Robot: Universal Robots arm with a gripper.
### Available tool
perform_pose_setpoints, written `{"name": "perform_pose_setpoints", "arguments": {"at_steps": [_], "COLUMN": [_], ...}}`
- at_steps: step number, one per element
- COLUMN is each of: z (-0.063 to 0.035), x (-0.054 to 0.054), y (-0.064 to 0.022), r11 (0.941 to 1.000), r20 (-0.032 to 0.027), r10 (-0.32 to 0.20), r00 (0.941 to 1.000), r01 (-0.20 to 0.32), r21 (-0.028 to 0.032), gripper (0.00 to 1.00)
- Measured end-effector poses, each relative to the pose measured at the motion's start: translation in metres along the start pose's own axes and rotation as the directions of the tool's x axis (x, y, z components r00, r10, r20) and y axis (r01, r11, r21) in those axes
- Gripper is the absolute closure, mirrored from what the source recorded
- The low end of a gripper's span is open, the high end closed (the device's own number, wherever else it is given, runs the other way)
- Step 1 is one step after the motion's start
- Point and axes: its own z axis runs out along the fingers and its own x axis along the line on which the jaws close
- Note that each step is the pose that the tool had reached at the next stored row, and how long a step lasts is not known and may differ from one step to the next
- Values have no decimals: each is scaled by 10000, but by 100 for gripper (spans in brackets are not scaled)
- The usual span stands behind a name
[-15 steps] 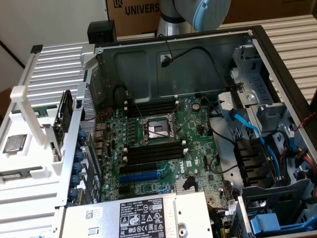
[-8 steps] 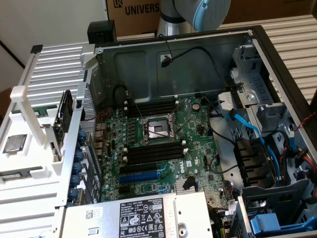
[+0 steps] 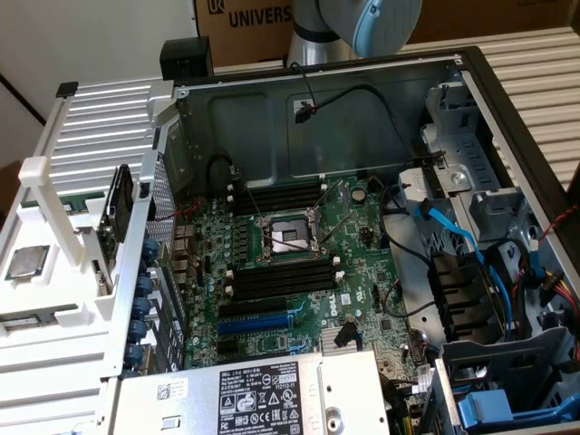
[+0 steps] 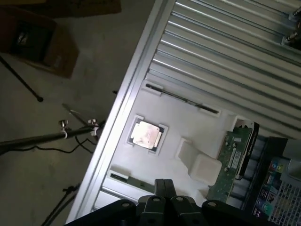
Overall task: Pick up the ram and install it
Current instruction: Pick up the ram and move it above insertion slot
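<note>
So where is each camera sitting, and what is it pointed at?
Exterior view: off the arm, looking down into the open computer case; a grey and blue arm joint shows beyond it.
Wrist view: on the wrist, looking down at the white tray; the shut gripper shows.
Shared: the white tray and the processor chip on it.

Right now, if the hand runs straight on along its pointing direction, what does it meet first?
Most likely the white tray, on bare surface between the processor chip and the raised white block. The hand, shut and empty, points down at it. Depth is unclear, so the exact spot is a guess.
</note>
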Motion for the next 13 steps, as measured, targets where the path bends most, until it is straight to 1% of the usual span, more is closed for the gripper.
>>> {"name": "perform_pose_setpoints", "arguments": {"at_steps": [3, 6, 8, 10, 13], "z": [0, 0, 0, 0, 0], "x": [0, 0, 0, 0, 0], "y": [0, 0, 0, 0, 0], "r11": [9986, 9940, 9894, 9835, 9719], "r20": [-17, -32, -42, -53, -69], "r10": [-538, -1092, -1454, -1808, -2352], "r00": [9986, 9940, 9894, 9835, 9719], "r01": [538, 1092, 1454, 1807, 2351], "r21": [-11, -26, -34, -42, -55], "gripper": [90, 90, 90, 90, 90]}}
